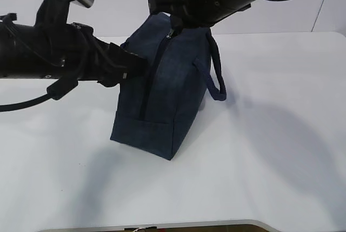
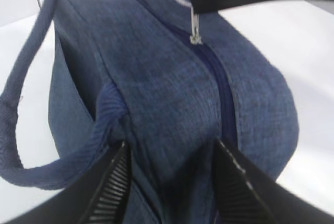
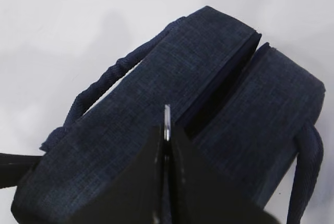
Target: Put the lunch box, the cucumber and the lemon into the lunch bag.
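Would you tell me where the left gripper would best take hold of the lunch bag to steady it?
Grip the upper corner of the lunch bag beside the zipper, coming in level from the left. The bag stands tall and leans, and there the fabric bulges into a fold between the left gripper's parted fingers. The right gripper holds the silver ring pull above, so stay below it.

Narrow zipper slit in the lunch bag (image 3: 245, 93) — tight passage; table (image 1: 281, 151) alongside open.
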Controlling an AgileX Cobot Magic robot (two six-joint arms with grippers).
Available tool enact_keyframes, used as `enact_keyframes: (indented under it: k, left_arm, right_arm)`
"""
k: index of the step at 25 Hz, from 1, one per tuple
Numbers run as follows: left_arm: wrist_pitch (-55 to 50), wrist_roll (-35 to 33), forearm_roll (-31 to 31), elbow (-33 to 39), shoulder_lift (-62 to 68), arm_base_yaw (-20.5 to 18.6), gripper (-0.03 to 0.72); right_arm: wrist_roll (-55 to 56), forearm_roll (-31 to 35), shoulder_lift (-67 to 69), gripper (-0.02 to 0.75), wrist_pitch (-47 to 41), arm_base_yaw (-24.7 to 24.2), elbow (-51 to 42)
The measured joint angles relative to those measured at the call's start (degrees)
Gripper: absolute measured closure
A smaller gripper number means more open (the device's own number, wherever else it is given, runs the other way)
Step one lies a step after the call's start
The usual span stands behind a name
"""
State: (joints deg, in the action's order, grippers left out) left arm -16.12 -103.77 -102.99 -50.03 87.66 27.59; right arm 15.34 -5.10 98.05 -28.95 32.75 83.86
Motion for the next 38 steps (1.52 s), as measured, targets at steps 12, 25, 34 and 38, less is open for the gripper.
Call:
enact_keyframes:
  k: [12,25,34,38]
  left_arm:
    - [0.3,2.1,-0.1,4.9,-3.5,0.0,0.314]
    - [-0.4,6.7,3.6,5.8,-4.8,0.0,0.439]
    - [-0.9,6.4,3.6,5.8,-3.3,0.0,0.452]
    - [-0.9,6.2,3.6,5.8,-2.6,0.0,0.485]
  right_arm:
    - [0.0,0.2,0.0,0.733,0.0,0.0,0.0]
    - [0.0,0.3,0.0,0.733,0.0,0.0,0.1]
    - [0.0,0.3,0.0,0.733,0.0,0.0,0.1]
    - [0.0,0.4,0.0,0.733,0.0,0.0,0.1]
